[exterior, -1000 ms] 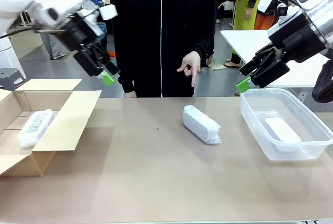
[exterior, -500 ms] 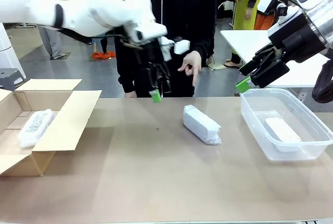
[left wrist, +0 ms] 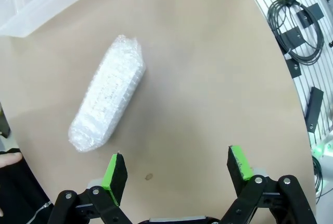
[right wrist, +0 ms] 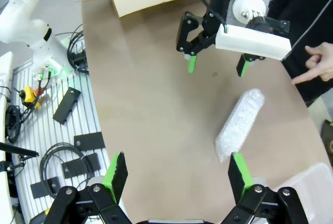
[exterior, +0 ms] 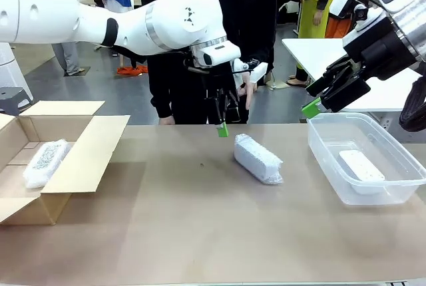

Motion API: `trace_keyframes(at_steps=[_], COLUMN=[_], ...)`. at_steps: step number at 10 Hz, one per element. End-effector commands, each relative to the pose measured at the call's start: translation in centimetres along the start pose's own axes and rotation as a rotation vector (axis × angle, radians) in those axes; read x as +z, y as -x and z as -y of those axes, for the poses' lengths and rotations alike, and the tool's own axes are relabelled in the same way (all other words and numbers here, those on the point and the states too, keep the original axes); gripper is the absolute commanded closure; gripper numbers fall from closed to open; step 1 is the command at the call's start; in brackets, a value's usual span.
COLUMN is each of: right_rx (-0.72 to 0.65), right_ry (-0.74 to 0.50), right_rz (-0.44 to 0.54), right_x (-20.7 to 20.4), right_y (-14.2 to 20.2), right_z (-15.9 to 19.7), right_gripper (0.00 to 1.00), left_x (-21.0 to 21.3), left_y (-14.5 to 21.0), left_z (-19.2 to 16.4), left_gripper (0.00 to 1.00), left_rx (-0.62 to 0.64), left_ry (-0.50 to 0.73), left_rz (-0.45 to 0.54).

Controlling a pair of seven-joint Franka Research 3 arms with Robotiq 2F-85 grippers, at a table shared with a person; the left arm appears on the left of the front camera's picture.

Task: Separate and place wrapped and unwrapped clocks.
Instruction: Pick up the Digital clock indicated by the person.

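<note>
Front view: the left gripper (exterior: pixel 222 126) hangs wide apart just left of the wrapped clock (exterior: pixel 257 158) on the counter (exterior: pixel 200 233). It should drop straight over the bundle. The cardboard box (exterior: pixel 80 159), far left, holds another wrapped clock (exterior: pixel 45 161). The clear tub (exterior: pixel 393 193), right, holds the white clock (exterior: pixel 361 166); the right gripper (exterior: pixel 319 103) waits apart above it.

Left wrist view: fingers (left wrist: pixel 115 171) gape near the bundle's end.

Right wrist view: fingers (right wrist: pixel 118 169) apart, holding nothing.

No legible text, label, brand name, number or sign appears in any view. The only marking is a small black geometric emblem on the left arm's white joint housing (exterior: pixel 192 13); it contains no readable characters.
</note>
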State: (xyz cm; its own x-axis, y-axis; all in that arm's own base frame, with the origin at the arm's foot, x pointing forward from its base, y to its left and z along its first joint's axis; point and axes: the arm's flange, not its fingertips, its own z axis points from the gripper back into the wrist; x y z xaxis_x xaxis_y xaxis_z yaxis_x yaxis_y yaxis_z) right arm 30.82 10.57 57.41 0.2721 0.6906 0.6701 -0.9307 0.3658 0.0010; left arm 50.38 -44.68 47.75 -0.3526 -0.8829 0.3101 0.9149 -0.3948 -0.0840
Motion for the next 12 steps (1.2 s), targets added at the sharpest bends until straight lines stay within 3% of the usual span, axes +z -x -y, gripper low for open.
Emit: trace_keyframes(at_steps=[1, 4, 6, 12], right_rx=[0.005, 0.005, 0.005, 0.005], right_ry=[-0.026, -0.026, -0.026, -0.026], right_rz=[0.023, 0.023, 0.023, 0.023], right_x=[-0.1, -0.1, -0.1, -0.1], right_y=[0.0, 0.0, 0.0, 0.0], right_z=[0.1, 0.1, 0.1, 0.1], right_gripper=[0.00, 0.00, 0.00, 0.00], left_x=[0.6, 0.1, -1.5, -6.7], left_y=[0.3, 0.4, 0.5, -2.9], left_z=[0.7, 0.1, -0.6, -4.3], left_gripper=[0.00, 0.00, 0.00, 0.00], left_rx=[0.006, 0.005, 0.018, -0.126], left_ry=[0.021, 0.013, -0.032, -0.180], left_rz=[0.002, -0.004, -0.095, -0.166])
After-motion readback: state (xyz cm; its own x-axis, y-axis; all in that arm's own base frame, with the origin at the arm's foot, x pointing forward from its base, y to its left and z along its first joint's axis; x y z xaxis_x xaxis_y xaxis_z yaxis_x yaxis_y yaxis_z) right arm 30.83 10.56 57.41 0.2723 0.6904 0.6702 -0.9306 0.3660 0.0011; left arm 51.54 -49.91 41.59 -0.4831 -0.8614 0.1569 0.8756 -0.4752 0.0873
